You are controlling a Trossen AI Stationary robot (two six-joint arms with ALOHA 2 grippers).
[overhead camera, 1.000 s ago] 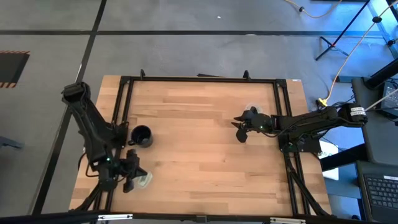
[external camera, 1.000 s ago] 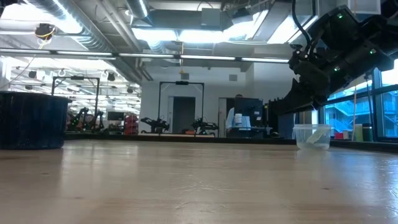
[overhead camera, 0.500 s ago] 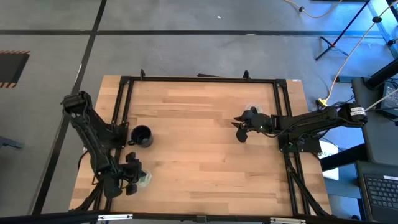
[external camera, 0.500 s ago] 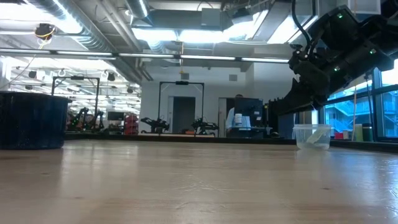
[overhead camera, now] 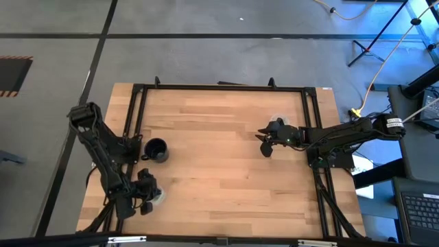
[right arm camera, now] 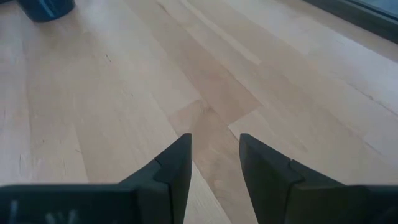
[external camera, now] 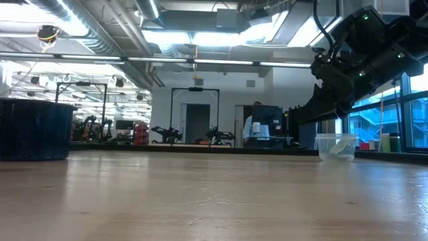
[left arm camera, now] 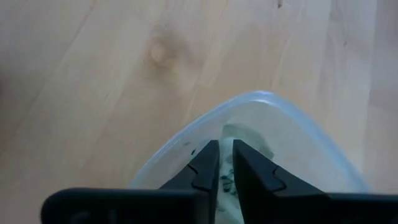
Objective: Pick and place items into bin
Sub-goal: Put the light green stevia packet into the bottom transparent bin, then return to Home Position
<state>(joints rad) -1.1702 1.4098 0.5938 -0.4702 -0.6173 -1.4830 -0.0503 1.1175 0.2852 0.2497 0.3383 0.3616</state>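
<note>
My left gripper stands near the table's near-left corner, its fingers down inside a clear round tub. The left wrist view shows a pale green packet lying in that tub, with the fingers nearly together at it. The black cup stands upright on the table just beyond, and shows at the left of the low view. My right gripper hangs open above bare wood on the right. A second clear tub with a packet leaning inside it stands beside the right gripper. My left gripper comes from above, pointing down into the clear tub. Its two fingers are closed to a narrow slit with a pale green packet's edge showing in it. The packet still lies in the tub; the fingers hide how far back it reaches.
A black metal frame runs around the wooden table. Bare wood lies between the two arms. Beyond the far edge the low view shows a room with other robot stations and a person far off.
The left arm's elbow has moved a little toward the near edge, and its gripper has shifted slightly over the clear tub. The right arm has kept still.
</note>
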